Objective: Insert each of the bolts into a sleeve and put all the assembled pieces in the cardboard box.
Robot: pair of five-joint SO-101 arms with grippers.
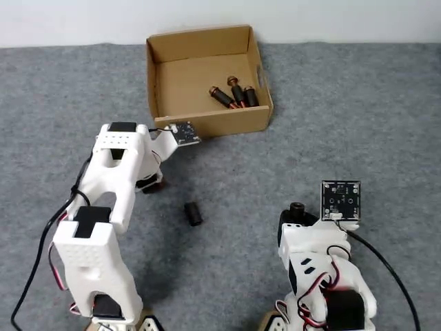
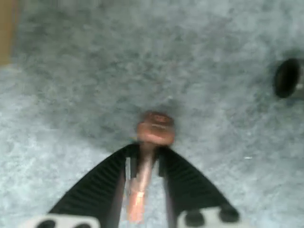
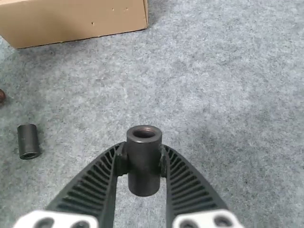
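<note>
Gripping bolt (image 2: 153, 131) shank lengthwise, head outward: left claw (image 2: 146, 154); right claw (image 3: 142, 156) clamps sleeve (image 3: 143, 166), bore outward.

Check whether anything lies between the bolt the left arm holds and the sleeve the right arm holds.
A spare sleeve lies on the carpet roughly between the bolt and the held sleeve, slightly off the straight line. Nothing else visible intervenes.

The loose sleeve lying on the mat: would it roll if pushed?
Probably: the loose sleeve is a cylinder lying on its side, so a sideways push likely rolls it. The fuzzy mat may slow it. It looks rigid.
</note>
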